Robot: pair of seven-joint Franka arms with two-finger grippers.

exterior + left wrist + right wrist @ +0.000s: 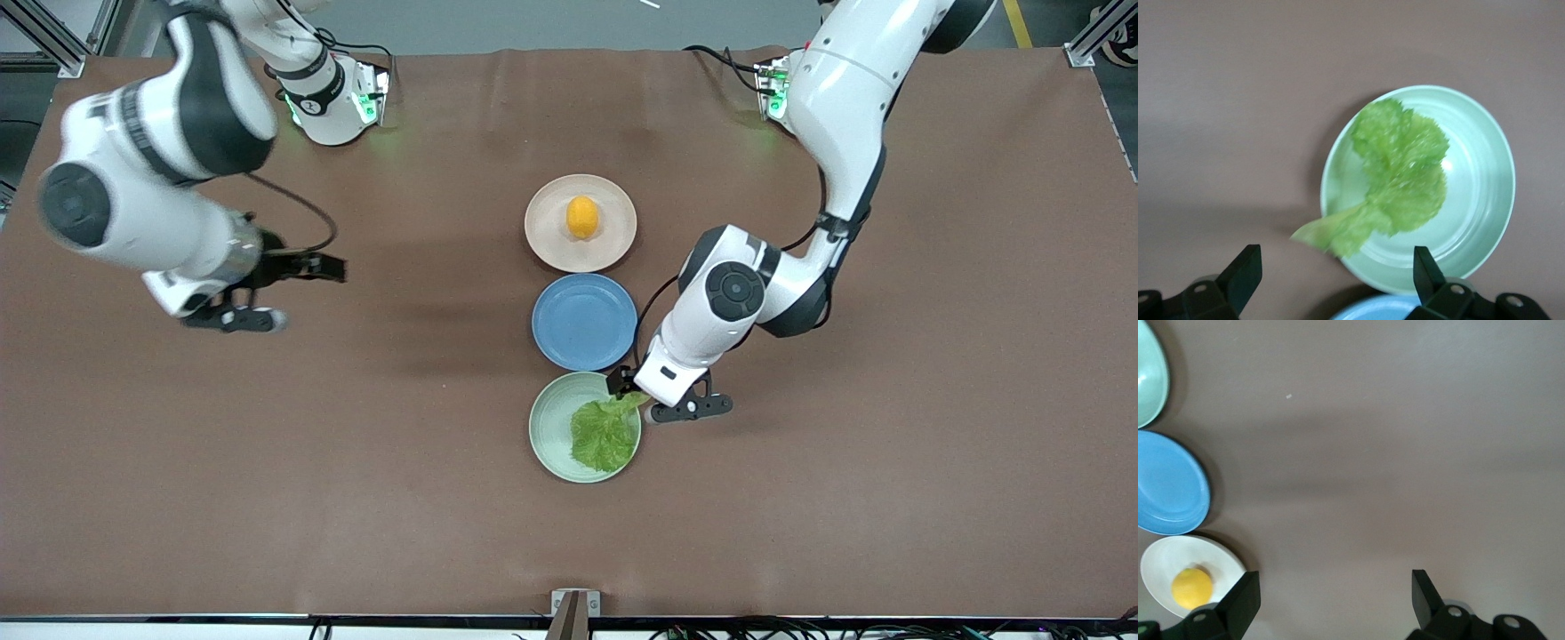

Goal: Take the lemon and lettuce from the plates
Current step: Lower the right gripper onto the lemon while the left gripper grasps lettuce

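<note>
The lemon point(582, 217) lies on the beige-pink plate point(613, 244), the plate nearest the robots' bases. The lettuce point(605, 433) lies on the mint green plate point(551, 427), the plate nearest the front camera, and its stem hangs over the rim. My left gripper point(622, 384) is open and empty, over that rim by the stem. In the left wrist view the lettuce point(1405, 173) and the green plate point(1485, 167) lie just ahead of the gripper point(1335, 260). My right gripper point(307, 267) is open and empty over bare table toward the right arm's end. The right wrist view shows the lemon point(1191, 588) off beside the gripper point(1331, 583).
An empty blue plate point(584, 321) sits between the two task plates, touching close to both. It also shows in the left wrist view point(1385, 310) and the right wrist view point(1168, 483). The brown table mat point(889, 444) spreads wide around the row of plates.
</note>
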